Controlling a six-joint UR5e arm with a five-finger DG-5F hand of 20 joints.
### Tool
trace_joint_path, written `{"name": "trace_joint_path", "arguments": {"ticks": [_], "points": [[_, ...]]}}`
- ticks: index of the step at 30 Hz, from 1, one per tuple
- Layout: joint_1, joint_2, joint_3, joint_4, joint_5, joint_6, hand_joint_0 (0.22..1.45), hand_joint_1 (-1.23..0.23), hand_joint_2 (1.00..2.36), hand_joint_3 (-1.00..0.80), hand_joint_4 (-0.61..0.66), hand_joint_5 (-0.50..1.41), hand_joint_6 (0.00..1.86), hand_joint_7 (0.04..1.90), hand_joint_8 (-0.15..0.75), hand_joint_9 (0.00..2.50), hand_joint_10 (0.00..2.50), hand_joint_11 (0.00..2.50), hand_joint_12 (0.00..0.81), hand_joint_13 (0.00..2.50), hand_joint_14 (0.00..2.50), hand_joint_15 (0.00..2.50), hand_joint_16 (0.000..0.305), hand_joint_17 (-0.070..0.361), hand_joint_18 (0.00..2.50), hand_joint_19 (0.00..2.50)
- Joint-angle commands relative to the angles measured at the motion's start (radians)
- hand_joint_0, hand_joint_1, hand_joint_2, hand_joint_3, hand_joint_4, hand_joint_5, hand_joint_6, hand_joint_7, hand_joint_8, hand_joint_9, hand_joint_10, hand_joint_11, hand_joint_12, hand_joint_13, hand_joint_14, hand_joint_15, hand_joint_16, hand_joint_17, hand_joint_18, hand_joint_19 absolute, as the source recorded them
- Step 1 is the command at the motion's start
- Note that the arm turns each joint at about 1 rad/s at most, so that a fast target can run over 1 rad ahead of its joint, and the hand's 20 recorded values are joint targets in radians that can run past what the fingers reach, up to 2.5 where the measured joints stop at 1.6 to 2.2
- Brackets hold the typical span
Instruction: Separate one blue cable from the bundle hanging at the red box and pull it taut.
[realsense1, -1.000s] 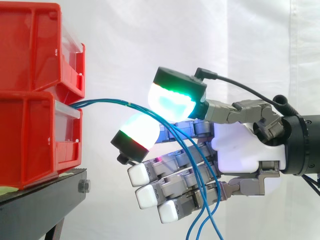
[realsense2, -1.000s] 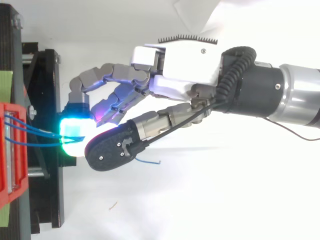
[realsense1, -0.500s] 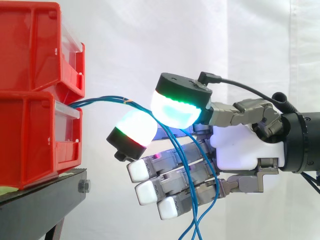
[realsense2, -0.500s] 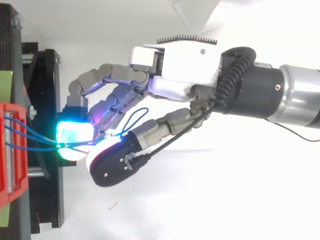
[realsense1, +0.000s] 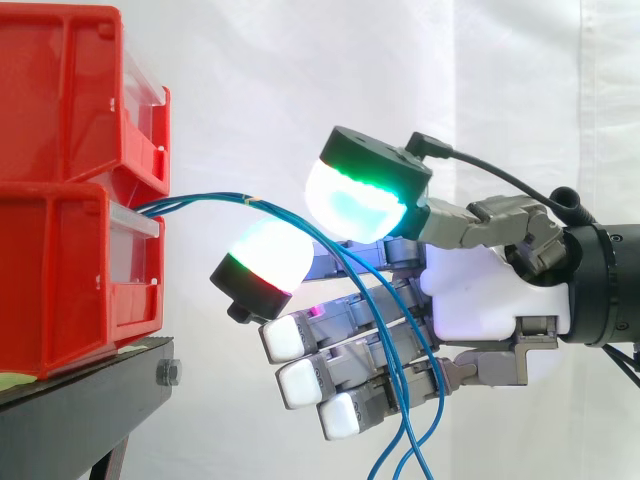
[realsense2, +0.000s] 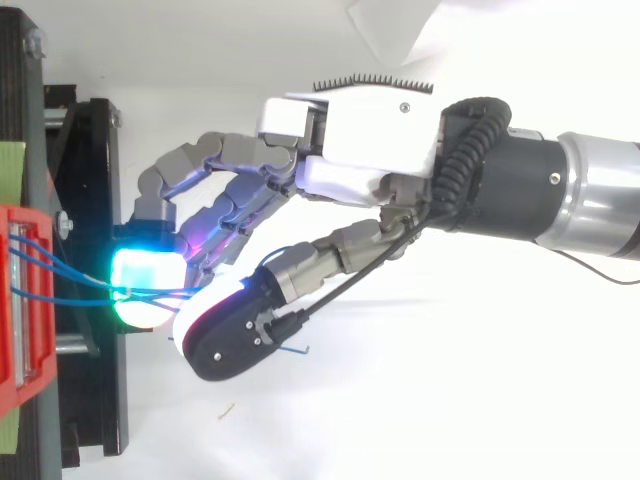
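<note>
- hand (realsense1: 480, 300) partly closed: two big glowing pads (realsense1: 360, 200) brought together on the blue cables (realsense1: 205, 199), other fingers curled underneath. Looks like a light pinch, not a hard clamp.
- cables leave the front of the red box (realsense1: 70, 270), arc over in free air, pass between the two pads, then drop across the curled fingers and out the bottom of the side view.
- box sits on the black stand (realsense1: 90, 400); hand is near it but apart.
- handling, my read: strands thin, very light, limp with a bit of spring, smooth sheath, so likely to slide through soft pads. Fixed at the box end, so a pull away from it should tauten.
- more than one strand seems caught in the pinch, so one is not yet separated.
- best hold: one strand on the span between box and pads, where they lie apart, taken with pad tips.
- side view gives the arc, the slack and the hanging tails.
- top view: hand (realsense2: 360, 140) from above, strands spread at the box (realsense2: 25, 300), converging at the pads; a small blue loop shows under the fingers.
</note>
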Motion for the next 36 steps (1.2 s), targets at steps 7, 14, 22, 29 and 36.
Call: {"name": "trace_joint_path", "arguments": {"ticks": [7, 14, 22, 29, 36], "points": [[0.003, 0.0, 0.0, 0.0, 0.006, 0.0, 0.62, -0.76, 1.01, -0.35, 0.06, -0.19, 0.82, 1.02, 0.256, 0.81, 0.02, 0.56, 0.34, 0.88, 0.02, 0.39, 0.041, 0.093, 0.76, 0.52], [0.003, 0.001, 0.0, 0.0, 0.008, 0.0, 0.72, -0.88, 1.01, -0.41, 0.05, -0.21, 0.85, 0.98, 0.244, 0.79, 0.02, 0.56, 0.336, 0.87, 0.01, 0.38, 0.042, 0.094, 0.78, 0.47], [0.006, 0.001, 0.0, 0.0, 0.008, 0.0, 0.75, -0.91, 1.0, -0.5, 0.11, -0.19, 0.87, 0.98, 0.242, 0.82, 0.02, 0.57, 0.327, 0.9, 0.01, 0.38, 0.041, 0.091, 0.81, 0.45], [0.008, 0.0, 0.0, 0.0, 0.008, 0.0, 0.63, -0.92, 1.0, -0.5, 0.15, -0.17, 0.85, 1.06, 0.253, 0.88, 0.02, 0.6, 0.322, 0.91, 0.02, 0.39, 0.04, 0.09, 0.81, 0.49], [0.008, 0.0, 0.0, 0.0, 0.009, 0.0, 0.51, -0.73, 1.0, -0.5, 0.16, -0.14, 0.82, 1.07, 0.274, 0.92, 0.02, 0.59, 0.337, 0.93, 0.01, 0.4, 0.044, 0.098, 0.81, 0.52]]}}
